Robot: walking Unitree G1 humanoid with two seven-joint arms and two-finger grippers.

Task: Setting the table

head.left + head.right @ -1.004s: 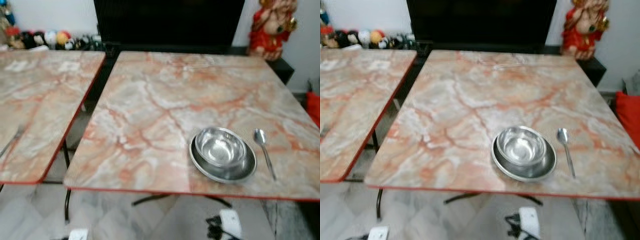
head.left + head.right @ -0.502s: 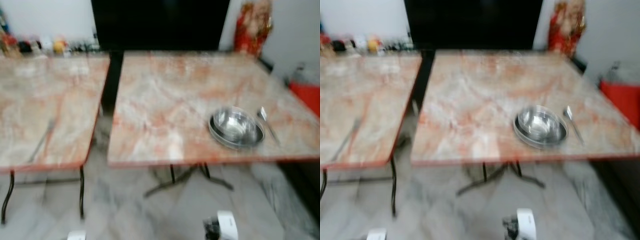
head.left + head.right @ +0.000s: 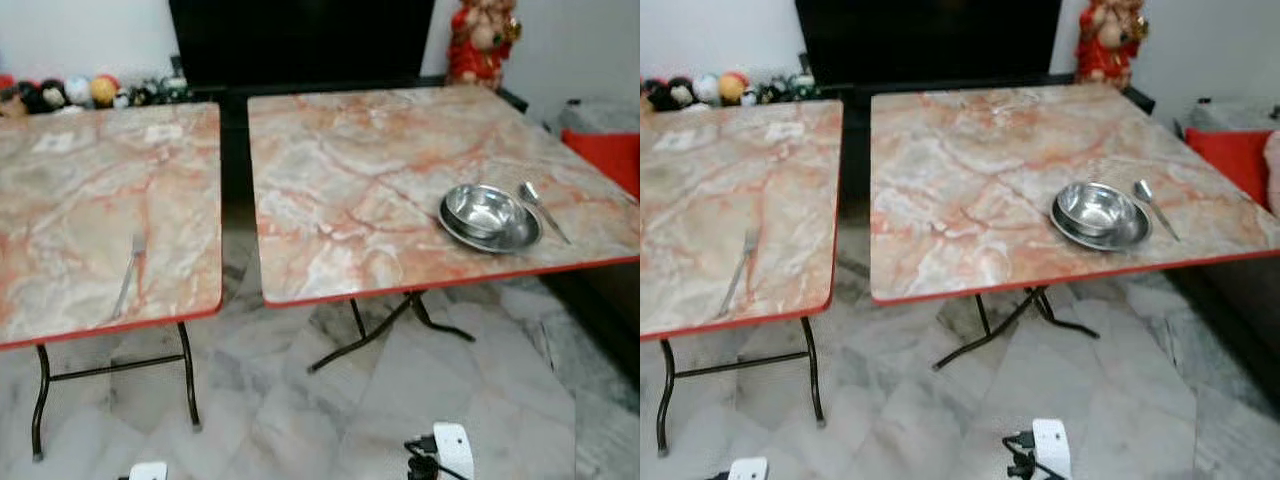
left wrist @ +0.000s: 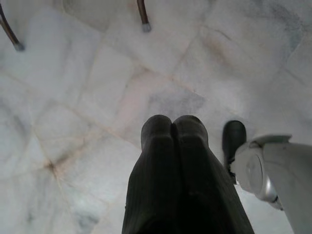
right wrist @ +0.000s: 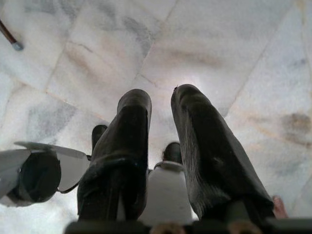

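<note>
View has pulled back and swung left — bowl (image 3: pixel 482 209), plate (image 3: pixel 515 235) and spoon (image 3: pixel 543 211) set on right table (image 3: pixel 340 190); fork (image 3: pixel 127 275) on left table (image 3: pixel 70 210) likely next — left gripper (image 4: pixel 171 127) pinched together, right gripper (image 5: pixel 161 100) parted, both empty over floor (image 4: pixel 87 87).

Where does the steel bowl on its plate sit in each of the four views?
Left eye view: the bowl sits on its plate near the right table's front right edge, a spoon beside it.
Right eye view: the same spot on that table, slightly further left in the picture.
Left wrist view: floor tiles, no bowl.
Right wrist view: floor tiles, no bowl.
Shared landmark: the red figurine behind the table.
</note>
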